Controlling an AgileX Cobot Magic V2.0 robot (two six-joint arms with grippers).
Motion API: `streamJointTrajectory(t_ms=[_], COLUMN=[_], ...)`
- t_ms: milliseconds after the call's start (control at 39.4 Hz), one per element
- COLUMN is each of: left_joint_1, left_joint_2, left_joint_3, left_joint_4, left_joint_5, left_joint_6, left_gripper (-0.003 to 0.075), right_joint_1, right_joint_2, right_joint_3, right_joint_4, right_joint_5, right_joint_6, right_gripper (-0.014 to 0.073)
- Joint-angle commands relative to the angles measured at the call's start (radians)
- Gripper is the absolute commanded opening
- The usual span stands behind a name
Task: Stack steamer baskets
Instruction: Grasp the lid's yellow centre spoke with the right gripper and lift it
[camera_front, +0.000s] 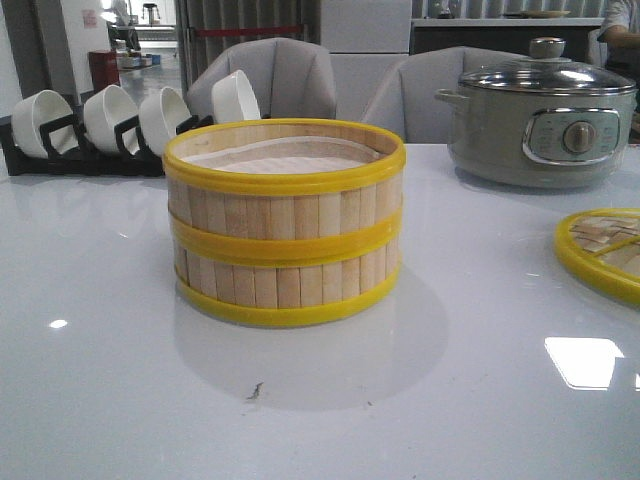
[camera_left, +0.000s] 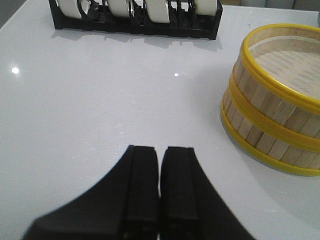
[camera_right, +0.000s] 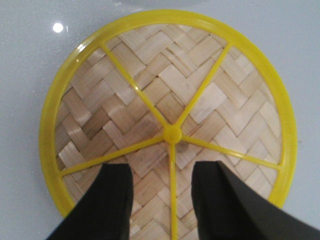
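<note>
Looking over the worktop (camera_front: 120, 400), I see the steamer baskets (camera_front: 284, 222) stacked mid-surface, beside my clenched left end effector (camera_left: 160, 185); my right end effector (camera_right: 162, 195) hangs released over the lid (camera_right: 170, 75), near the right edge.

- left gripper (camera_left: 160, 187): both black fingers are pressed flat together, basically no gap, nothing pinched between them. It hangs low over the desk, pointing toward the far edge.
- right gripper (camera_right: 162, 192): the fingers are spread with a clear gap and hold nothing. It points pretty much straight down at the desk, its fingertips (camera_right: 116, 180) hovering above the surface rather than touching, as far as I can tell.
- neither arm shows up in the front view, so wrists and elbows can't be judged.
</note>
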Motion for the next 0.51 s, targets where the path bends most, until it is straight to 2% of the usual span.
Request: streamJointTrajectory(t_ms=[0, 228, 482], left_joint_1=[0.0, 0.0, 0.0], left_joint_2=[-0.002, -0.002, -0.002], left_joint_3=[-0.031, -0.031, -0.031], left_joint_4=[0.002, 0.002, 0.002], left_joint_5=[-0.087, -0.087, -0.087], left_joint_6=[-0.006, -0.006, -0.006], left_gripper=[0.0086, 0.0086, 0.0086], right_joint_1=[-0.006, -0.006, -0.023], right_joint_2=[0.001, 0.097, 0.127], right_joint_3=[-0.083, -0.183, -0.19], right_joint_4=[-0.017, -0.02, -0.027], right_joint_5=[-0.014, 0.058, 0.057], right_joint_6=[0.0, 0.0, 0.0], right_gripper=[0.0393, 0.0393, 0.0393])
